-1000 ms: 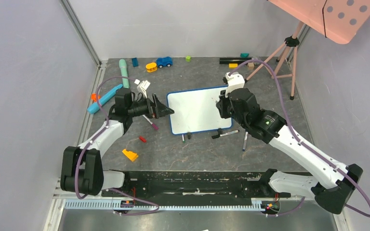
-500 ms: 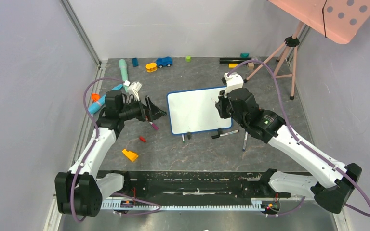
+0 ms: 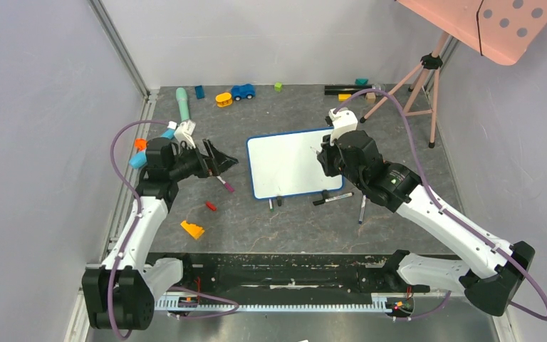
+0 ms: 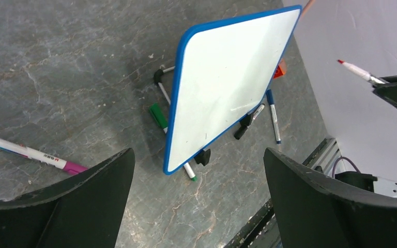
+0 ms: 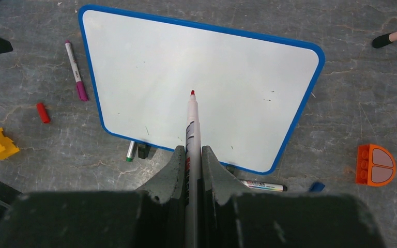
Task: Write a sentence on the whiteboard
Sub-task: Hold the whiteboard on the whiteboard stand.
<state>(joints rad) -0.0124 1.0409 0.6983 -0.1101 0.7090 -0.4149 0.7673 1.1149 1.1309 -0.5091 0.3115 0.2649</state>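
Observation:
The whiteboard (image 3: 292,165) stands at a slant mid-table, blue-framed, on small black feet; it also shows in the left wrist view as the whiteboard (image 4: 227,88) and in the right wrist view as the whiteboard (image 5: 144,77). Its white face carries only faint specks, and no sentence is in view. My right gripper (image 3: 325,158) (image 5: 191,150) is shut on a red-tipped marker (image 5: 192,121), whose tip hovers over the board's middle. My left gripper (image 3: 222,161) (image 4: 197,152) stands wide open and empty, left of the board and apart from it.
A pink-capped marker (image 3: 223,184) lies between the left gripper and the board. A green marker (image 3: 271,204), a black marker (image 3: 333,199) and a blue marker (image 3: 362,210) lie along the near edge. Other items: red cap (image 3: 211,206), yellow block (image 3: 191,229), tripod (image 3: 420,78), toys at the back.
The left arm has drawn back to the left, away from the board's left edge, still open. The right arm and marker have barely moved.

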